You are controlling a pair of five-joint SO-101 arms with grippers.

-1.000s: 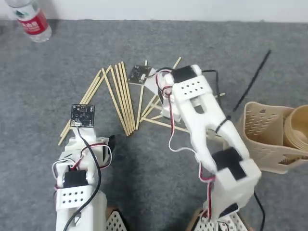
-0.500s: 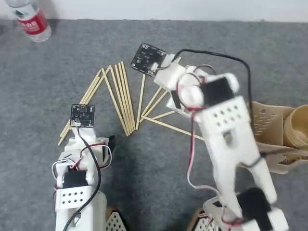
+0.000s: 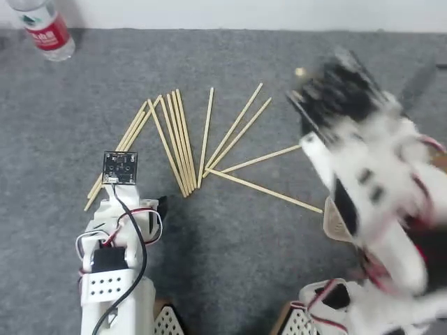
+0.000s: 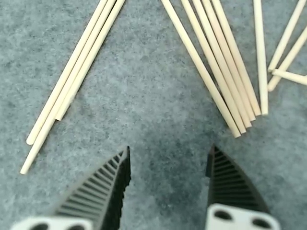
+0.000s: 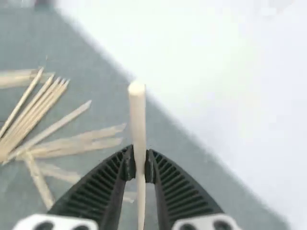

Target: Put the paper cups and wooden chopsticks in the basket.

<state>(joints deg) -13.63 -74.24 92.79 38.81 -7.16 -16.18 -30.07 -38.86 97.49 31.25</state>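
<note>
Firmly clamped, the right gripper [image 5: 138,162] pinches a single wooden chopstick [image 5: 137,110], which stands upright between its jaws, high above the grey carpet [image 3: 230,265]. Jaws spread and empty, the left gripper [image 4: 168,160] hovers low over that carpet, just short of the loose chopsticks [image 3: 178,139] fanned out flat ahead of it.

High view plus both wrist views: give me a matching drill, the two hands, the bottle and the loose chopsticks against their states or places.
1 left hand
2 right hand
3 bottle
4 loose chopsticks

A fanned out flat on the grey mat
B shut on one chopstick
C open above bare mat
D at the mat's far edge

Pairs: 1-C, 2-B, 3-D, 4-A
</note>
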